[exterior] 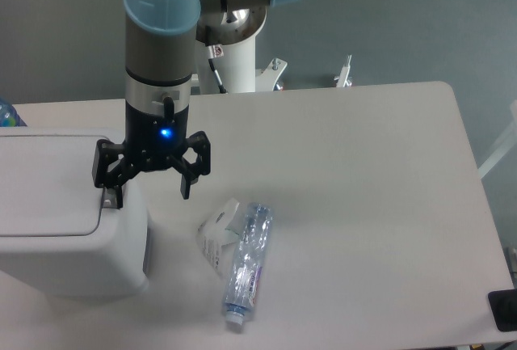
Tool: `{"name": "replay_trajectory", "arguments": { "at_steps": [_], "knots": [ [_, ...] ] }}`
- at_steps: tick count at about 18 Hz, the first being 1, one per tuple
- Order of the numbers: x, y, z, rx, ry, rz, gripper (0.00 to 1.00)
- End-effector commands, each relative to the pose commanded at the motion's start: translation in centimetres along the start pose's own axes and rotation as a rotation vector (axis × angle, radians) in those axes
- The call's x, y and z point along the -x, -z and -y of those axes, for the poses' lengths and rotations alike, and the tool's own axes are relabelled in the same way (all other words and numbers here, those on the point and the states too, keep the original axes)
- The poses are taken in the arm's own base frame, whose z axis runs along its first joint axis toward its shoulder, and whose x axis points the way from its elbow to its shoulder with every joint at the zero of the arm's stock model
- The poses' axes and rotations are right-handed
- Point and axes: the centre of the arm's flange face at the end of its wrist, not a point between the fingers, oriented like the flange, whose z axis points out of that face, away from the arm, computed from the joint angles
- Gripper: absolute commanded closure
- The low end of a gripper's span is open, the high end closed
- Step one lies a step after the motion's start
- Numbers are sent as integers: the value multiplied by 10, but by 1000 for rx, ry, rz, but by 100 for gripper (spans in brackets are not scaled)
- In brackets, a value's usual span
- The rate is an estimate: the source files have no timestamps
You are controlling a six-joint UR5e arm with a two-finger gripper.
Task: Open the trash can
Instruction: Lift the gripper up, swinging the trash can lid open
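Seeing gripper (150, 189) hang over right edge of trash can (69, 233), jaws spread wide, nothing held; one finger tip at grey push tab (107, 200). Trash can on left of worktop (363, 180), lid flat. Plastic bottle (247, 263) lies beside it, label print unreadable from my feed

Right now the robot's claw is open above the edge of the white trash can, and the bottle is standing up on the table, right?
Not quite. The bottle is lying on its side on the table, not standing, as the camera view shows. The rest holds: the claw is open above the edge of the white trash can.
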Motion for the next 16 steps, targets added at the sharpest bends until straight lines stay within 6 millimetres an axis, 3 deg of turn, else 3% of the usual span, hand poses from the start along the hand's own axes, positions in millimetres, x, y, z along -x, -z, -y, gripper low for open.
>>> {"name": "replay_trajectory", "arguments": {
  "at_steps": [5, 6, 9, 11, 16],
  "knots": [
    [2, 8, 5, -17, 0, 0, 0],
    [10, 18, 13, -40, 9, 2, 0],
    [7, 62, 41, -141, -107, 24, 0],
    [27, 79, 53, -179, -129, 105, 0],
    [76, 104, 54, -147, -283, 287, 0]
  ]
}}
